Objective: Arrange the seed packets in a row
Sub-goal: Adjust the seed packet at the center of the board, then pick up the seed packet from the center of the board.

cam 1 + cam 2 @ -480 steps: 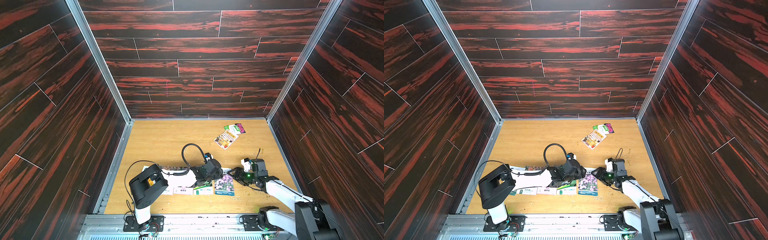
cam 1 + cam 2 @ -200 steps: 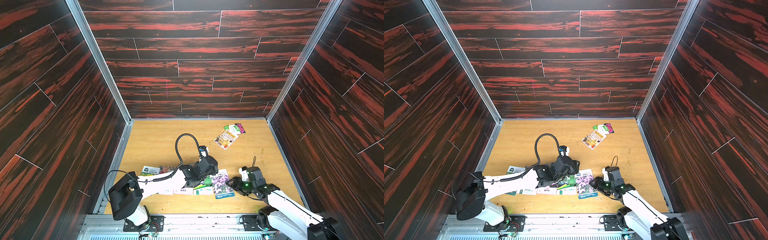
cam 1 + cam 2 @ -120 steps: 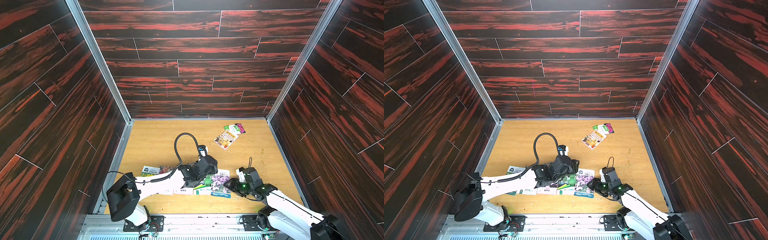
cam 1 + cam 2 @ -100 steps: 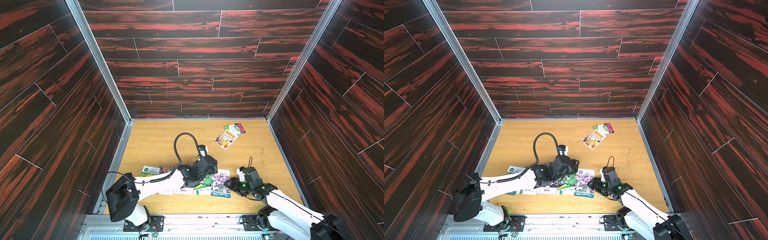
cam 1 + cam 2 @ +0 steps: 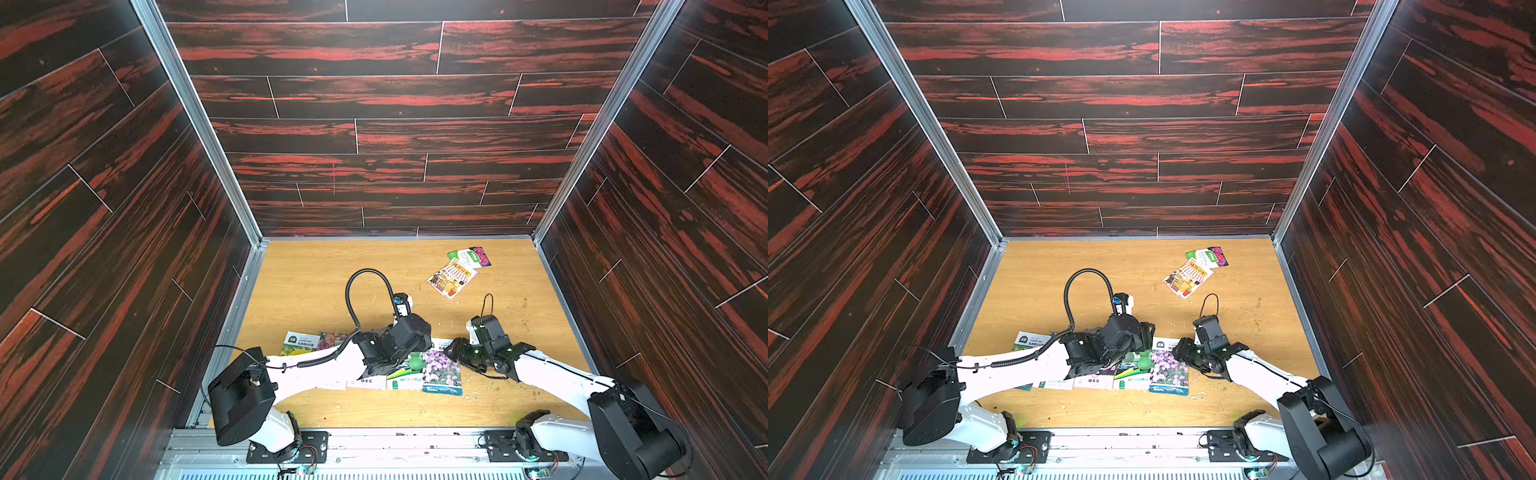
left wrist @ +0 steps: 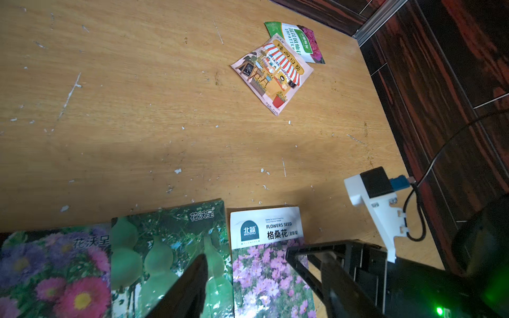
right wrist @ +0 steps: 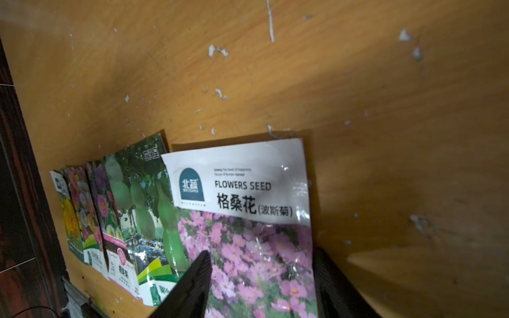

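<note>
Wood-grain tabletop (image 5: 316, 266), scuffed and flecked, carrying 7 seed packets (image 5: 1169, 372) in 2 groups. Near the front edge, 5 in a row, faces up, long sides parallel. From the left-edge end: yellow-flower packet (image 7: 70, 220), mixed-flower packet (image 7: 82, 203), aster packet (image 6: 55, 269), gourd packet (image 6: 165, 247), then cosmos packet (image 5: 442, 374) at the right end, a little right of the front edge's middle. Neighbours touching or slightly overlapping along their long sides. Toward the far right corner, well apart from the row, the other 2: orange illustrated packet (image 5: 451, 279), askew, lying partly over the magenta-flower packet (image 5: 471, 257), both flat.

Left gripper (image 6: 256, 283) well above the row's right end, jaws well apart, gripping nothing: 1 finger above the gourd packet, the other above the cosmos packet. The tips do not touch the paper. Left arm (image 5: 316, 370) stretched across the row in both top views, hiding most of the aster packet there.

Right gripper (image 7: 261, 283) angled in from the right edge's side, jaws likewise wide, nothing pinched. Cosmos packet flat between the 2 fingers (image 7: 192, 280), 1 over its border with the gourd packet, the other just outside its free long side. The 2 grippers close together, almost meeting over the cosmos packet.
</note>
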### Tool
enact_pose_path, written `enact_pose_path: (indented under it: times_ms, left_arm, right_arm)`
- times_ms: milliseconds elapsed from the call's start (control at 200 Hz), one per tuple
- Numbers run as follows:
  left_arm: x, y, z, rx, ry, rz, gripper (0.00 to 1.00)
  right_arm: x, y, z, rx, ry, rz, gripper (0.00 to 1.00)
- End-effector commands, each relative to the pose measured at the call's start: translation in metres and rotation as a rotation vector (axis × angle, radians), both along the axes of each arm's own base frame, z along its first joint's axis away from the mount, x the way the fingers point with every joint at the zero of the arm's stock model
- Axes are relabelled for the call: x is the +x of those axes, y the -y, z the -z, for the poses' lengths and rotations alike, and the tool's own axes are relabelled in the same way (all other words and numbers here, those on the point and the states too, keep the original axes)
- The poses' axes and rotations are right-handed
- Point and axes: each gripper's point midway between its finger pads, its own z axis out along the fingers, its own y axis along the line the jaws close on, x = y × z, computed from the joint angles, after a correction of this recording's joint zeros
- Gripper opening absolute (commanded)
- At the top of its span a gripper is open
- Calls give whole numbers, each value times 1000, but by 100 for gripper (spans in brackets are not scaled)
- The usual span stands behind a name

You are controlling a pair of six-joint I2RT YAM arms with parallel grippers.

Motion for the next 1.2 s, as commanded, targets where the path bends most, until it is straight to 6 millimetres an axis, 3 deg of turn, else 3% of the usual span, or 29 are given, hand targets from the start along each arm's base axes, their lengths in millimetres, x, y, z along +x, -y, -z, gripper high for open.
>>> enact_pose_path:
  times_ms: [0, 306, 466, 621, 741, 852, 867, 1042, 1192]
  left_arm:
    - [0, -7, -11, -6, 28, -16, 67]
    - [2, -5, -8, -1, 34, -14, 67]
    - [6, -6, -9, 9, 51, -22, 69]
    - [40, 0, -16, 21, 70, 3, 83]
    - [80, 6, -21, 15, 100, 43, 99]
    - [117, 18, -30, -78, 131, 133, 100]
    - [123, 20, -21, -71, 118, 145, 100]
    - [160, 41, 6, -15, 100, 336, 99]
    - [186, 44, 41, -45, 29, 372, 98]
  right_arm:
    - [6, -2, -4, -11, 23, -14, 61]
    - [22, 2, -22, 15, 68, 2, 61]
    - [44, 14, -36, 20, 96, 50, 62]
    - [101, 51, -51, 181, 144, 245, 65]
    - [148, 63, -54, 212, 166, 286, 68]
    - [195, 72, -53, 222, 174, 301, 74]
    - [202, 74, -53, 221, 176, 303, 76]
    - [261, 88, -46, 235, 147, 284, 88]
    - [287, 104, -31, 254, 109, 302, 88]
